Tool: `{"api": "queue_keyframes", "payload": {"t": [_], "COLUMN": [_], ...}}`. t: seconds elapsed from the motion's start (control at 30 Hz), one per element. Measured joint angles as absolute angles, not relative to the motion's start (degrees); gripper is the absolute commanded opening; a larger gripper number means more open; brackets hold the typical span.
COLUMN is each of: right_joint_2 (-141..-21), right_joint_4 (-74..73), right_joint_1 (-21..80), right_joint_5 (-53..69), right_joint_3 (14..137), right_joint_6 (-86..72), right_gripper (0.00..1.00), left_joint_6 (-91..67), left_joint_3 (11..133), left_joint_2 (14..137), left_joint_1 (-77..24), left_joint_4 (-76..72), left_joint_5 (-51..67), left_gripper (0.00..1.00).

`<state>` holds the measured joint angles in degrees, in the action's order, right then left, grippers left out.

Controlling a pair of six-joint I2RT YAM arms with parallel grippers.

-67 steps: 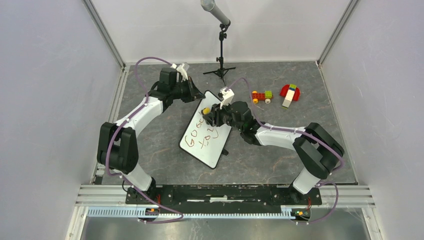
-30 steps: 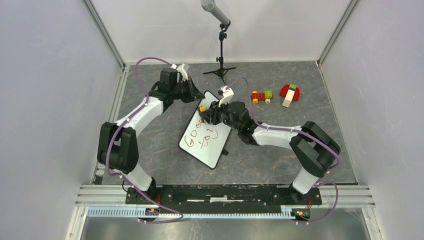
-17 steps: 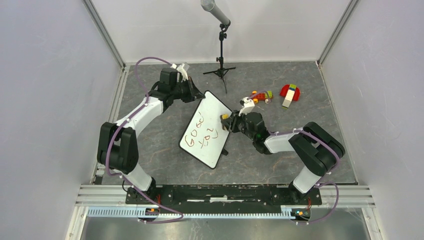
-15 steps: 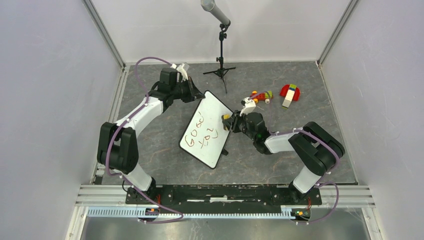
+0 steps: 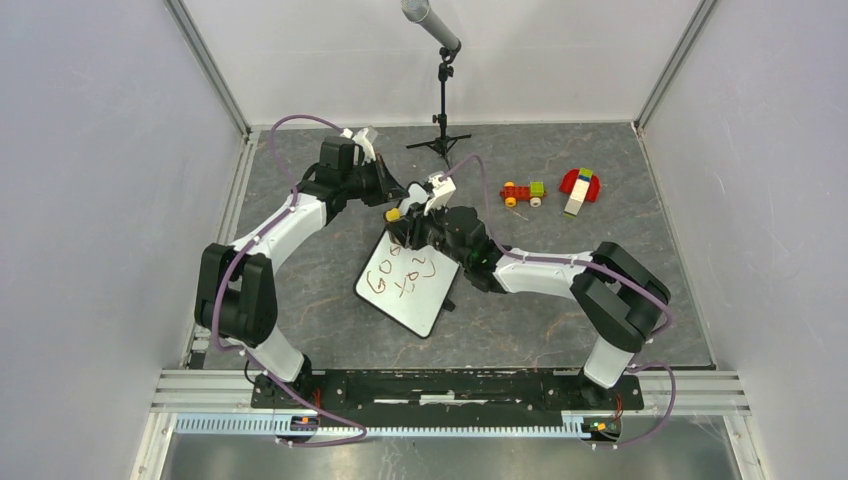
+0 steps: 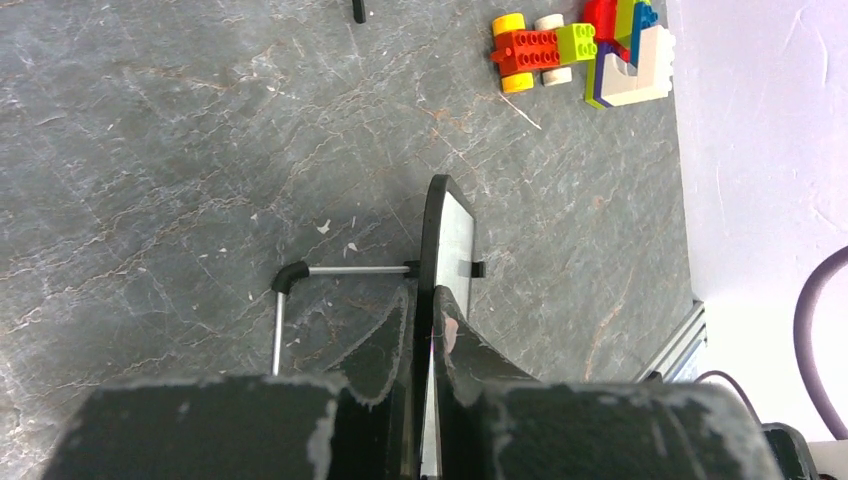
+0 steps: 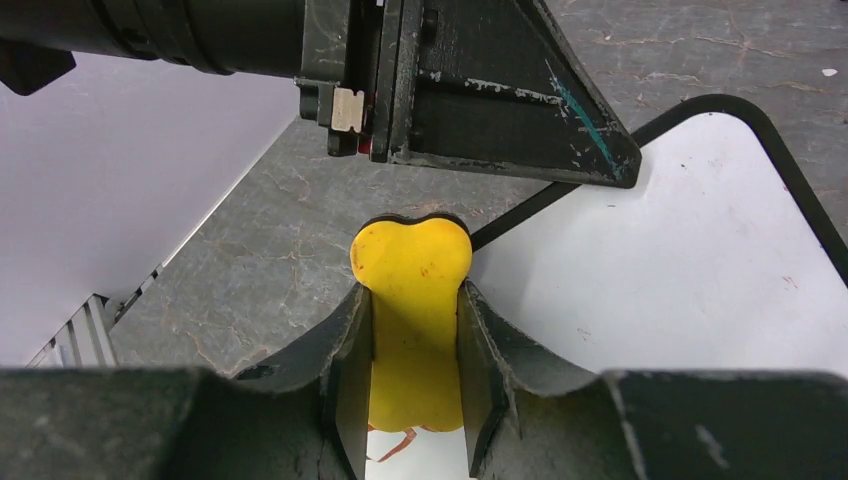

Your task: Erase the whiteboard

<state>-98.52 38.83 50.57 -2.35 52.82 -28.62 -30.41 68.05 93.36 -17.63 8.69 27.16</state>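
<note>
The flat white rectangular whiteboard with thin black frame and red handwriting [image 5: 414,304] stands tilted mid-way across the grey stone-patterned worktop [image 5: 320,300], its far edge pinched between the left gripper [image 6: 428,312] fingers, while the right gripper [image 7: 415,340] clamps a yellow eraser block [image 7: 412,262] just beside that edge.

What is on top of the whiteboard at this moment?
Red handwriting shows on the near half of the whiteboard. At its far edge, the jaws of the right arm hold a yellow eraser. Any writing under that arm is hidden.
</note>
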Motion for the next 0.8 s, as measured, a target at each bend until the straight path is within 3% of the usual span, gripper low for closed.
{"api": "queue_keyframes", "payload": {"t": [0.57,0.8], "right_joint_2": [-94.8,-97.7], "right_joint_4": [33.1,26.3], "right_joint_1": [46.5,46.3], "right_joint_5": [-10.7,-10.0], "right_joint_3": [45.4,54.8], "right_joint_6": [-22.1,-15.7], "right_gripper": [0.25,0.24], "left_joint_6": [-30.5,-30.5], "left_joint_3": [68.1,68.1], "left_joint_2": [93.7,93.7], "left_joint_1": [-17.5,-17.4], "left_joint_4": [8.3,8.3], "left_joint_5": [27.7,27.2], "left_gripper": [0.02,0.02]}}
